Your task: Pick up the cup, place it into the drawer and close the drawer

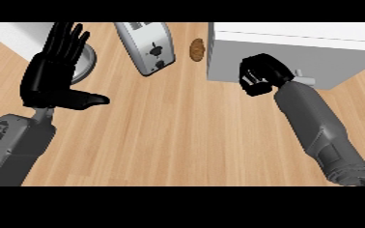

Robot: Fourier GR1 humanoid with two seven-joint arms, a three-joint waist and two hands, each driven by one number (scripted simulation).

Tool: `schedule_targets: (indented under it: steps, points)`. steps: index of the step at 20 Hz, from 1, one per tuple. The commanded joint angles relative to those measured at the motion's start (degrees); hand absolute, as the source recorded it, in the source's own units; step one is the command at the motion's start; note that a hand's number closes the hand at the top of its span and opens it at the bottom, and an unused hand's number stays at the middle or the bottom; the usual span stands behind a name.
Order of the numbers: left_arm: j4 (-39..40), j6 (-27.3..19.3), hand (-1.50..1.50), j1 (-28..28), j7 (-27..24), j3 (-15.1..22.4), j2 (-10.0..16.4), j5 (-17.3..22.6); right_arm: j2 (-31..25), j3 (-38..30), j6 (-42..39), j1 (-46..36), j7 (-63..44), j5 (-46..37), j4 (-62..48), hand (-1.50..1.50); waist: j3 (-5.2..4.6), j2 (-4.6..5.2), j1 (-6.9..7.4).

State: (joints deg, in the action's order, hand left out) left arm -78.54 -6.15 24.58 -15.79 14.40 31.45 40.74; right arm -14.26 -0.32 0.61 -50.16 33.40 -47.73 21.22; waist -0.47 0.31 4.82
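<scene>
No cup shows anywhere in the head view. The drawer unit (285, 53) is a grey box with a white top at the upper right, and its grey front faces me. My right hand (260, 75) is at that front, fingers curled, with nothing recognisable inside them. A small grey handle (304, 76) sticks out just right of its wrist. My left hand (53, 72) rests open at the left edge, fingers up and thumb pointing right.
A silver toaster (147, 47) lies at the upper middle, and a small brown round item (197, 49) sits between it and the drawer unit. A round grey rim (88, 62) peeks from behind my left hand. Wooden counter (178, 135) fills the middle and front.
</scene>
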Motion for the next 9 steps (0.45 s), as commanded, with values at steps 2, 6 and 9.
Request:
schedule_targets:
  steps: [2, 6, 9]
  points:
    - [-0.9, 1.4, -1.5, -1.7, -0.5, 0.7, -0.2, -0.1, -5.4, -5.9, 2.1, -5.0, -5.3, 2.9, -4.0, 1.5, 0.73, 2.53, 2.51]
    - [-0.7, 1.1, -1.5, -0.3, 0.1, -0.1, -0.5, 0.3, -6.4, -6.4, 1.3, -4.5, -2.8, 3.4, -4.1, 1.5, 0.75, 2.56, 2.1]
    - [0.8, 1.3, -1.5, -1.1, -1.4, 1.1, -1.7, -0.9, -5.8, -6.2, 1.5, -5.2, -3.3, 3.1, -3.9, 1.5, 0.67, 2.98, 2.22]
